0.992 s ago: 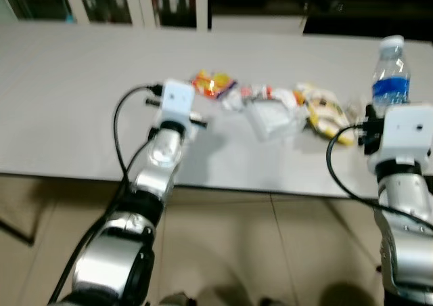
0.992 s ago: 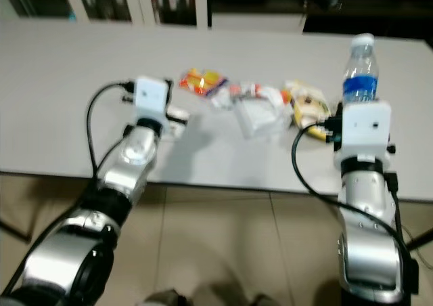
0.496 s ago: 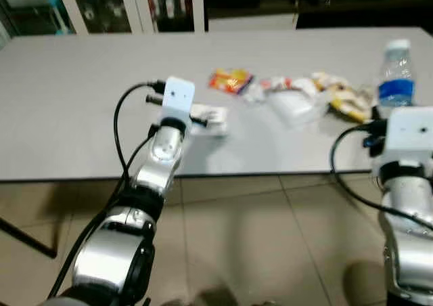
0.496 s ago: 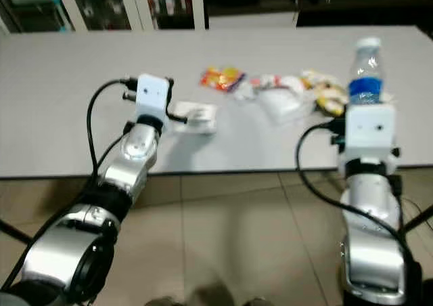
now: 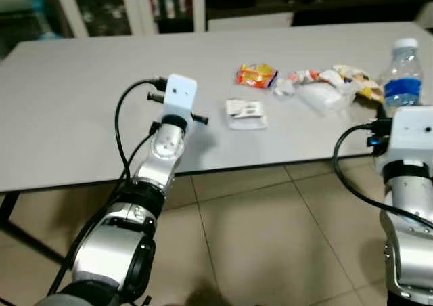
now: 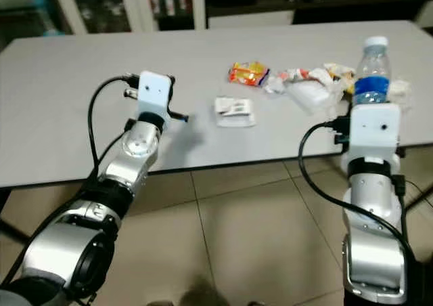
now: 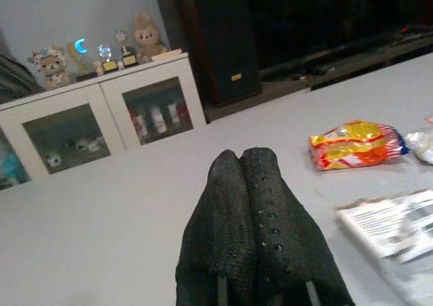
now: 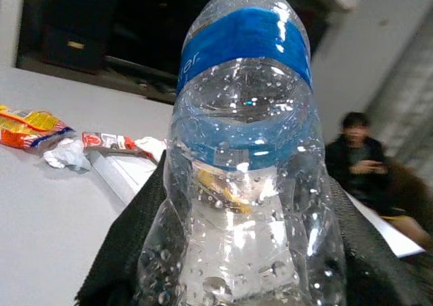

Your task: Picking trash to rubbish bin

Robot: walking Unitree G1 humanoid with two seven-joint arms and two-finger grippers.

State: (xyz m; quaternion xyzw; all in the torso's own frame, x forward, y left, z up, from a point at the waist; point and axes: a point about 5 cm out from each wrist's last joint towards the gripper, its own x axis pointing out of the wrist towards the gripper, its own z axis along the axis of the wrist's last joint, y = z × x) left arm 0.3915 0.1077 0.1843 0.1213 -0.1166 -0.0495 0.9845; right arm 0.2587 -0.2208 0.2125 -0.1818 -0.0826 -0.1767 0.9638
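My right gripper (image 8: 247, 252) is shut on a clear water bottle (image 8: 243, 150) with a blue label, its black fingers (image 8: 128, 252) pressed on both sides. The bottle (image 6: 371, 72) stands upright above the right wrist at the table's right end. My left gripper (image 7: 250, 204) is shut with nothing in it, held over the grey table (image 5: 81, 103). Trash lies ahead of it: a flat white wrapper (image 5: 245, 112), an orange-yellow snack packet (image 5: 256, 74), a heap of crumpled white wrappers (image 5: 318, 93) and a yellow wrapper (image 5: 358, 81).
A white cabinet with glass doors (image 7: 101, 116) stands behind the table. In the right wrist view a person (image 8: 355, 157) sits in the background. Tiled floor (image 5: 257, 238) lies between me and the table edge, and a dark table leg (image 5: 20, 231) is at the left.
The whole view has shifted: the table edge and the trash now lie farther off and more to the right. My left gripper stands further from the flat white wrapper. The right gripper still holds the bottle.
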